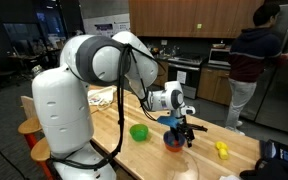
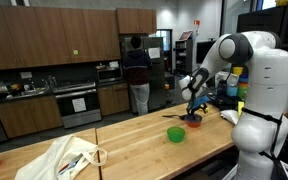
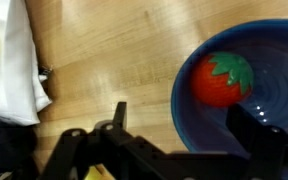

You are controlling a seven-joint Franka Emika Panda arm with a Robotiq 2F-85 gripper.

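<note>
Wrist view: looks down past the gripper (image 3: pixel 184 128), jaws spread wide and gripping nothing. Finds the red tomato (image 3: pixel 222 80) lying in the blue bowl (image 3: pixel 279 60), ahead of the jaws and in line with the gap between them, untouched. Has one fingertip over the blue bowl, the other outside its rim above the wooden table (image 3: pixel 114 50), and a white cloth (image 3: pixel 14 60) well off to that outer side. In an exterior view: hangs the gripper (image 1: pixel 182 128) just above the blue bowl (image 1: pixel 173 142), with a green cup (image 1: pixel 138 132) near the jaws and the arm (image 1: pixel 134 60) bent at the elbow, wrist turned down. In an exterior view: points the gripper (image 2: pixel 193 108) down over the blue bowl (image 2: pixel 193 121), green cup (image 2: pixel 176 133) near, arm (image 2: pixel 224 55) reaching out from the base.
</note>
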